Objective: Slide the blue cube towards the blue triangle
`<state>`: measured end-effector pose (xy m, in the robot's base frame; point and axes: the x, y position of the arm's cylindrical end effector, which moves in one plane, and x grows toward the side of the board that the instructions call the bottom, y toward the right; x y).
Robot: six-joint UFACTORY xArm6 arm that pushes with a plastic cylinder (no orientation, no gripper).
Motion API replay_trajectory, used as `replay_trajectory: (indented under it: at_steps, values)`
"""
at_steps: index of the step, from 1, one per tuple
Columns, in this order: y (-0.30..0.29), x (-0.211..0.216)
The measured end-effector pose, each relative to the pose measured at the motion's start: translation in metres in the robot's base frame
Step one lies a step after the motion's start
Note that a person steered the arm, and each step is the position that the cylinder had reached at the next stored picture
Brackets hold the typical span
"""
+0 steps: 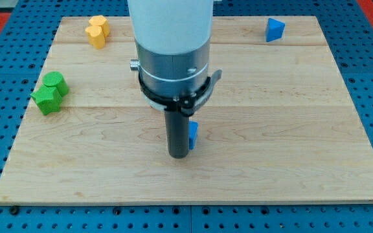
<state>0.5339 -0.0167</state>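
Note:
The blue cube [193,134] lies below the board's middle; only its right edge shows behind my rod. My tip [177,155] rests on the board at the cube's lower left, touching or nearly touching it. The blue triangle [274,30] sits at the view's top right, far from the cube. The arm's white and grey body covers the board's centre.
Two yellow blocks [97,30] stand at the top left. A green pair [49,92] sits at the left edge. The red blocks seen earlier are hidden behind the arm. The wooden board [303,129] ends on blue pegboard on all sides.

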Motion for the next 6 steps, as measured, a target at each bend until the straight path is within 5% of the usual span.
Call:
replay_trajectory:
  at_steps: [1,3,5,6]
  values:
    - [-0.012,-0.018]
    - [0.061,-0.081]
    - [0.042,-0.128]
    - [0.055,-0.192]
